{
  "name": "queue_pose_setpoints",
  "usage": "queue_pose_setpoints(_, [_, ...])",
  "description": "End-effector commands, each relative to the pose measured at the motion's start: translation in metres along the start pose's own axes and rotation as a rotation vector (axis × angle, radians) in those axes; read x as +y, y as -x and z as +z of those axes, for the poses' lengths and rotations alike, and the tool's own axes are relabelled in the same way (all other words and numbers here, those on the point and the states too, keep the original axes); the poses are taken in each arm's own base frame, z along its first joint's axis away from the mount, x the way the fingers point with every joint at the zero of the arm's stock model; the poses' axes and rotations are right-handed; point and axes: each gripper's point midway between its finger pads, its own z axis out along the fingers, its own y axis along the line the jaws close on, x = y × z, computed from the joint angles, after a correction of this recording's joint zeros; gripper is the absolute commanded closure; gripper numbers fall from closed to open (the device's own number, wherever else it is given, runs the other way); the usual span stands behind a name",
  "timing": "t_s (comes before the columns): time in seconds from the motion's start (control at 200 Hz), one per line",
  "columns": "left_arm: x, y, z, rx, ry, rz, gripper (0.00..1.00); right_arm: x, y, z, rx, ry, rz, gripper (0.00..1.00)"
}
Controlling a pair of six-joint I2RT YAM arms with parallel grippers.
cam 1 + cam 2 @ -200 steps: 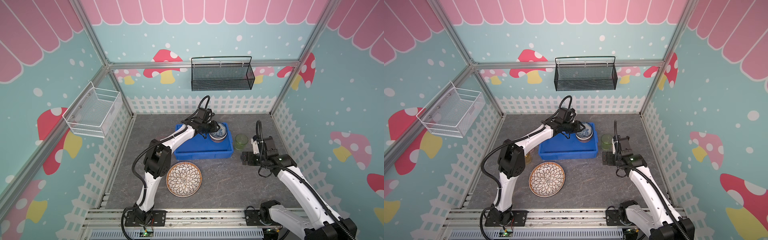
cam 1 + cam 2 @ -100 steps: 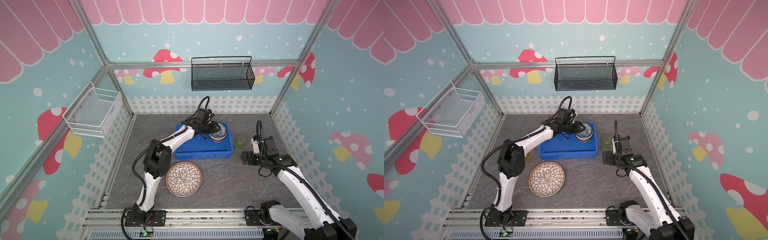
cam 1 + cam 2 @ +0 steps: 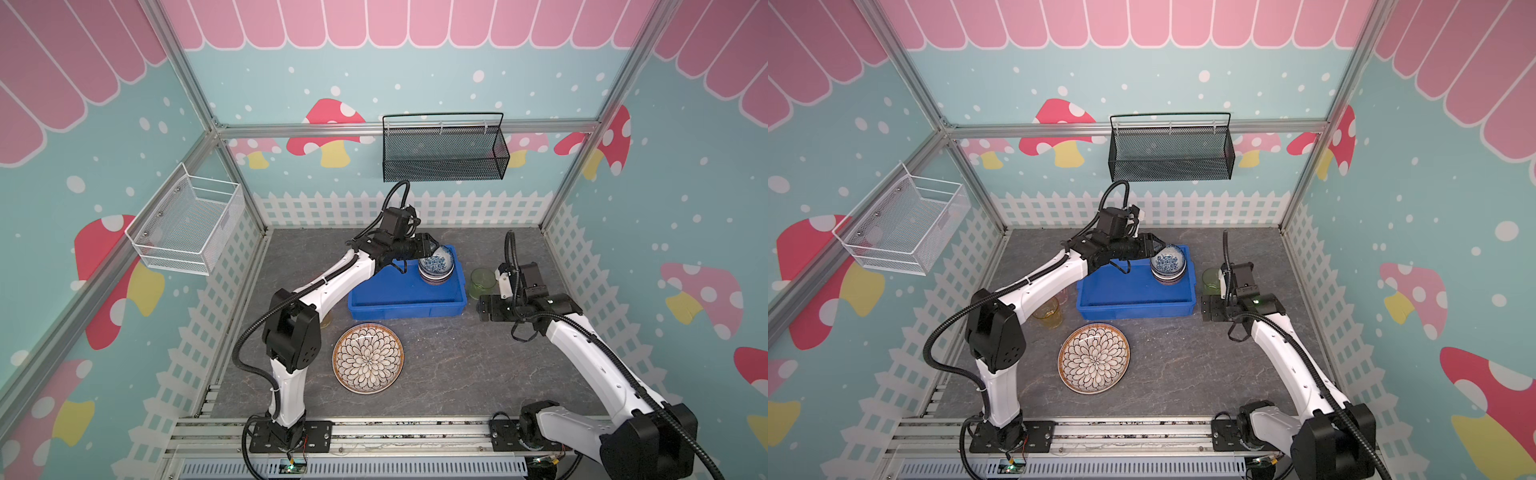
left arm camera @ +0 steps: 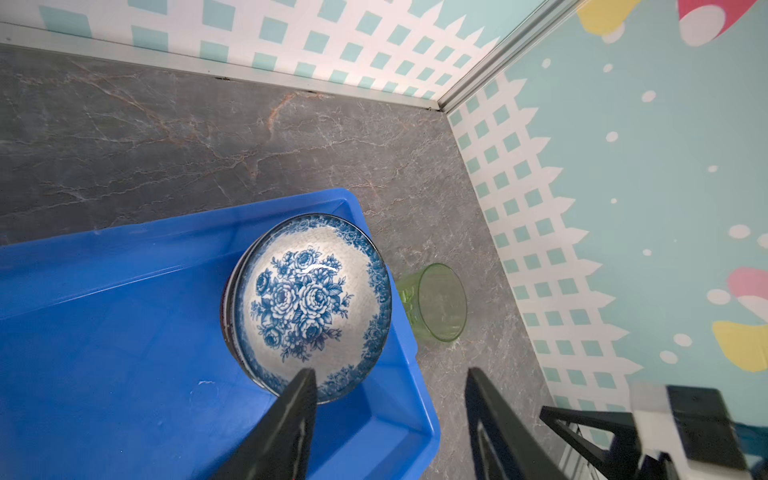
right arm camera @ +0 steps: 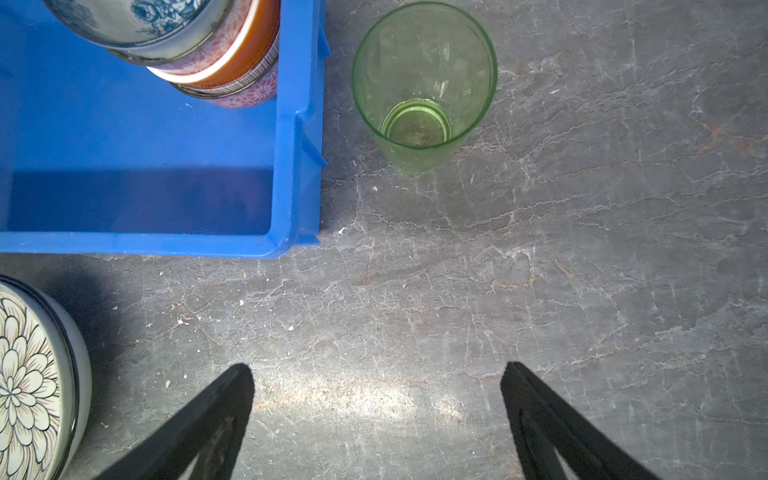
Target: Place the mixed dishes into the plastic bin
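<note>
stacked bowls in bin; yet to load plate, green cup, amber cup; seemingly released left fingers, spread right fingers.

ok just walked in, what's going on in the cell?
Dishes are going into the blue bin. Left jaws stand open above the blue-floral bowl atop the bowl stack in the bin, not gripping it. Right jaws are open and empty over the table near the green cup. That cup, the petal plate and the amber cup sit outside the bin.
</note>
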Motion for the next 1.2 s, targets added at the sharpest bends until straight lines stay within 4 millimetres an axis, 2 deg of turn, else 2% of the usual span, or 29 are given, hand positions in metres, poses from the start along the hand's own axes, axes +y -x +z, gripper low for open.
queue_pose_setpoints(0.0, [0.007, 0.003, -0.021, -0.022, 0.038, 0.027, 0.33, -0.003, 0.024, -0.002, -0.041, -0.018, -0.016, 0.03])
queue_pose_setpoints(0.155, [0.009, -0.005, -0.051, -0.028, 0.08, 0.036, 0.16, -0.017, 0.052, 0.001, -0.064, -0.034, 0.014, 0.03])
queue_pose_setpoints(0.355, [0.01, -0.013, -0.108, -0.065, 0.156, 0.083, 0.01, -0.047, 0.082, 0.012, -0.107, -0.031, 0.088, 0.01])
queue_pose_setpoints(0.435, [0.011, -0.021, -0.128, -0.055, 0.176, 0.089, 0.01, -0.059, 0.088, 0.021, -0.1, -0.048, 0.105, 0.02])
queue_pose_setpoints(0.58, [0.017, -0.033, -0.16, -0.029, 0.247, 0.137, 0.01, -0.075, 0.094, 0.038, -0.072, -0.07, 0.113, 0.15])
queue_pose_setpoints(0.65, [0.023, -0.033, -0.173, -0.031, 0.298, 0.175, 0.01, -0.076, 0.096, 0.047, -0.059, -0.062, 0.116, 0.2])
queue_pose_setpoints(0.76, [0.031, -0.031, -0.185, -0.053, 0.341, 0.206, 0.01, -0.075, 0.098, 0.06, -0.043, -0.04, 0.121, 0.27])
queue_pose_setpoints(0.875, [0.035, -0.028, -0.186, -0.068, 0.302, 0.16, 0.01, -0.067, 0.098, 0.073, -0.025, 0.015, 0.132, 0.35])
queue_pose_setpoints(1.071, [0.043, -0.026, -0.193, -0.081, 0.299, 0.126, 0.01, -0.066, 0.097, 0.091, -0.005, 0.04, 0.141, 0.39])
queue_pose_setpoints(1.196, [0.05, -0.035, -0.194, -0.082, 0.307, 0.105, 0.01, -0.068, 0.096, 0.099, 0.009, 0.027, 0.141, 0.44])
